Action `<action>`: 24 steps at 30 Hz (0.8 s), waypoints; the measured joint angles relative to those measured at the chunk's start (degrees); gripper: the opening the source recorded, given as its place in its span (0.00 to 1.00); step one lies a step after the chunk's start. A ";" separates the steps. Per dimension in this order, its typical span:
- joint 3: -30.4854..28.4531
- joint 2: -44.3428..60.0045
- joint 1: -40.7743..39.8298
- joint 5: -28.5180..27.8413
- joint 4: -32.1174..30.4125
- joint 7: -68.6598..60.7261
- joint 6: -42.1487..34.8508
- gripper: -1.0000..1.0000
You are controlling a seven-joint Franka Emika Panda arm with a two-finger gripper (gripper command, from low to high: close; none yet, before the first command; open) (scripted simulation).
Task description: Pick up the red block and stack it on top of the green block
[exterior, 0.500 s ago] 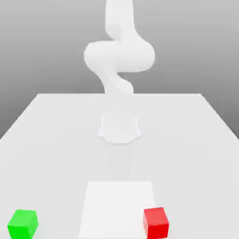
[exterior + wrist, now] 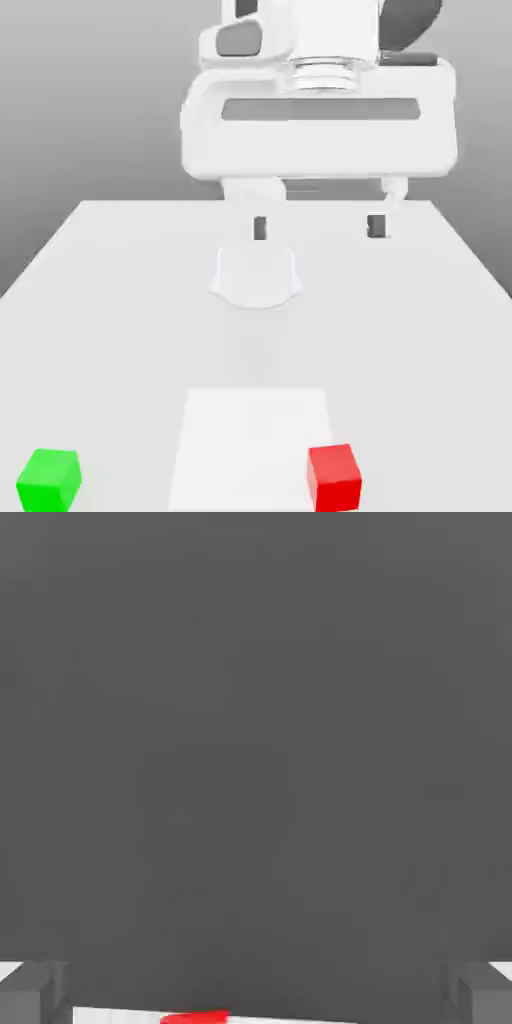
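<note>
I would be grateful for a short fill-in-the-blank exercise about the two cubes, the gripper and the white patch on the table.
1. The cube nearer the exterior view's left edge is coloured ____.
2. The cube at the right-hand edge of the white patch, as the exterior view shows it, is coloured ____.
3. The gripper hangs above the table with its jaws standing ____.

Missing words: green; red; open.

White tabletop, paler square patch, grey gradient backdrop
</note>
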 joint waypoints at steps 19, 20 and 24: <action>-0.31 31.12 3.70 -3.48 -1.71 3.46 15.59 0.00; -0.30 31.12 3.70 -3.49 -1.71 3.48 15.60 0.00; 0.14 28.60 3.37 -3.01 -2.12 3.11 13.45 0.00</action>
